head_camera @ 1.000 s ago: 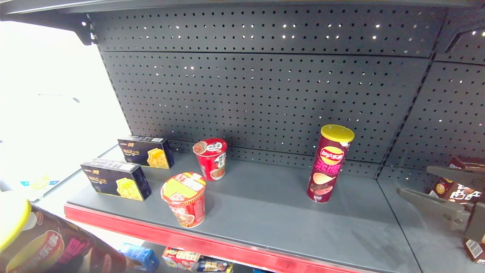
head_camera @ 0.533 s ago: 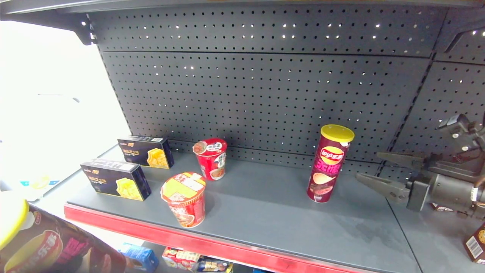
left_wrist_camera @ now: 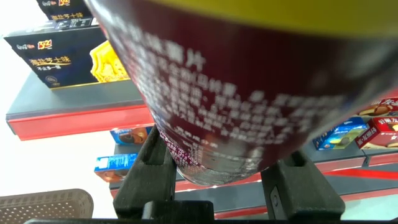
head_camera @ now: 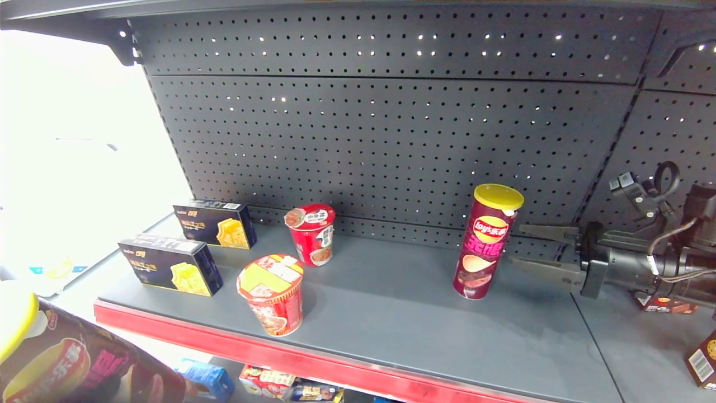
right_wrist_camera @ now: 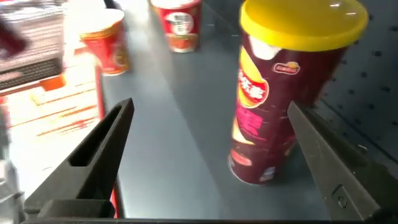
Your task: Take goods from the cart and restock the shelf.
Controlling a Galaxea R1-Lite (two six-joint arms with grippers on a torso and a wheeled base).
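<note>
A maroon chip can with a yellow lid [head_camera: 485, 242] stands upright on the grey shelf [head_camera: 403, 319], right of the middle. My right gripper [head_camera: 528, 248] is open, level with the can and just right of it, fingers pointing at it without touching. In the right wrist view the can [right_wrist_camera: 283, 93] stands ahead between the two spread fingers [right_wrist_camera: 93, 155]. My left gripper [left_wrist_camera: 224, 177] is shut on a second maroon chip can [left_wrist_camera: 236, 87]; that can [head_camera: 67, 364] shows at the lower left, in front of and below the shelf edge.
Two dark snack boxes [head_camera: 170, 264] [head_camera: 215, 224] and two red noodle cups [head_camera: 273, 294] [head_camera: 312, 233] stand on the shelf's left half. The perforated back panel [head_camera: 391, 140] rises behind. Brown packets [head_camera: 699, 364] lie in the bay to the right. More goods [head_camera: 279, 383] sit on the shelf below.
My right gripper has swung down and leftward from the right-hand bay to beside the standing can, staying open. The left gripper's can barely moved.
</note>
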